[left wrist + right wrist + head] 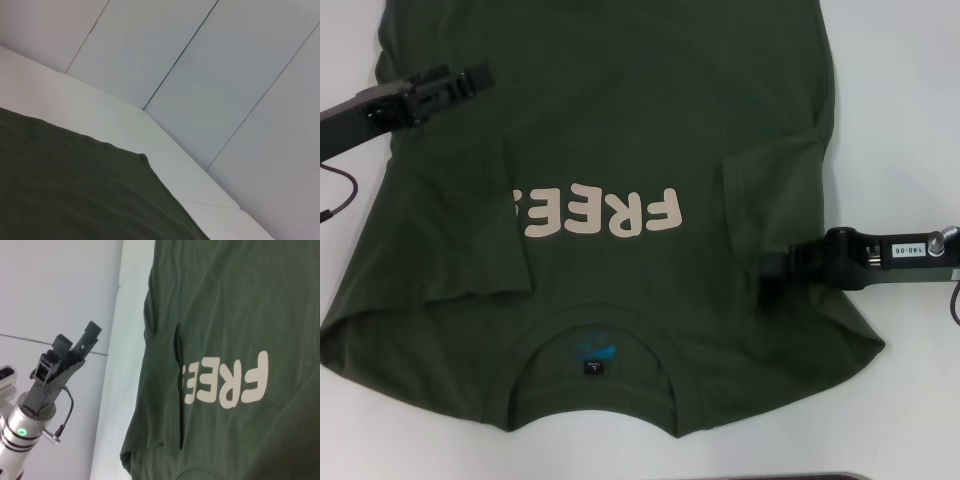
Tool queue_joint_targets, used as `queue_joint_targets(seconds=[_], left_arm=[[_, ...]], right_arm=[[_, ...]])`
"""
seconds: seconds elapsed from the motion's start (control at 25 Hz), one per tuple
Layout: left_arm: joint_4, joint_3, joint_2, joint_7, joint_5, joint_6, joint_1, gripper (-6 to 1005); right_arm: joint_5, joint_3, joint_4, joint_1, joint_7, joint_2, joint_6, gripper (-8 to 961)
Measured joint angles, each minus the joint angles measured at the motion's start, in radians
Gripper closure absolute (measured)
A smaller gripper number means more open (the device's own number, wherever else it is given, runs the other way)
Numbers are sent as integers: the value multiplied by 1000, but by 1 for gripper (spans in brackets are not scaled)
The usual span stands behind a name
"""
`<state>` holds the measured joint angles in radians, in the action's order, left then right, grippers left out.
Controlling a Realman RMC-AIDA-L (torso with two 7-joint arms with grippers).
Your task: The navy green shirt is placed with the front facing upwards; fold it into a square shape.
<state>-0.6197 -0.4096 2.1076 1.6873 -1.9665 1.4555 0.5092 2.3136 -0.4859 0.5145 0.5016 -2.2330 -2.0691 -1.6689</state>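
Observation:
The navy green shirt [620, 120] lies flat on the white table [900, 100], front up, with its collar and black neck tag [593, 368] at the near edge. Both sleeves are folded inward, and the left one covers the end of the cream "FREE" letters [610, 213]. My left gripper [475, 75] hovers open over the shirt's far left edge, holding nothing; it also shows in the right wrist view, left gripper [77, 335]. My right gripper [775, 265] sits at the shirt's right edge over the folded sleeve. The left wrist view shows only a corner of shirt [75, 190].
Bare white table [910, 380] runs along the right of the shirt and a narrower strip on the left. A thin black cable [340, 195] hangs by the left arm. A dark object [820, 477] peeks in at the near edge. Pale wall panels [200, 60] stand behind the table.

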Motion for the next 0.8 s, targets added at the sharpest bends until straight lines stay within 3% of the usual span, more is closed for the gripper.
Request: queue_joint_targets(seconds=[0.8], left_arm=[[0, -2, 2, -1, 2, -11, 0, 95]], right_arm=[[-29, 5, -50, -5, 108, -3, 17, 931]])
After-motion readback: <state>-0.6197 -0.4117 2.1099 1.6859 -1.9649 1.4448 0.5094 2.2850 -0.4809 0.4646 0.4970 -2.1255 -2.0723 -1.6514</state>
